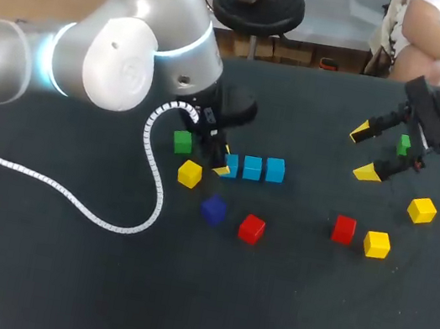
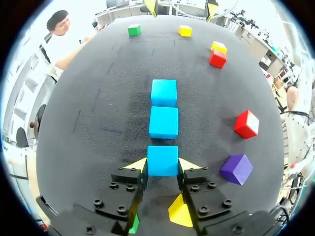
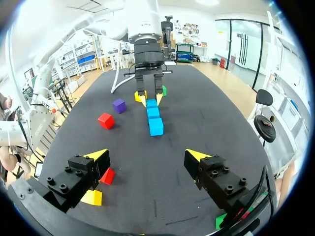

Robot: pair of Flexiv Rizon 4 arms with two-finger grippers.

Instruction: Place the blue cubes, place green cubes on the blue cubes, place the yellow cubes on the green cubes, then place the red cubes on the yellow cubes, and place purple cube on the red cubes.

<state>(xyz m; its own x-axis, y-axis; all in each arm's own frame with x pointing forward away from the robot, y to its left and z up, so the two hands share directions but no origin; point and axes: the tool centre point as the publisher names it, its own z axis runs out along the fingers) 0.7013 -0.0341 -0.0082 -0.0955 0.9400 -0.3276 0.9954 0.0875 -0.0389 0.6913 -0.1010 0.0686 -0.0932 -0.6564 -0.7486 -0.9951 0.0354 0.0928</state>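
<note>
The blue cube [image 2: 162, 161] is judged light, rigid and smooth-faced, so it is best gripped across two opposite flat sides at mid-height. It is found at one end of a row with two other blue cubes [image 2: 164, 122]. The left gripper [image 2: 163, 166] is narrowed onto it, both tips against its sides. The right gripper [image 3: 147, 156] is spread wide and holds nothing
</note>
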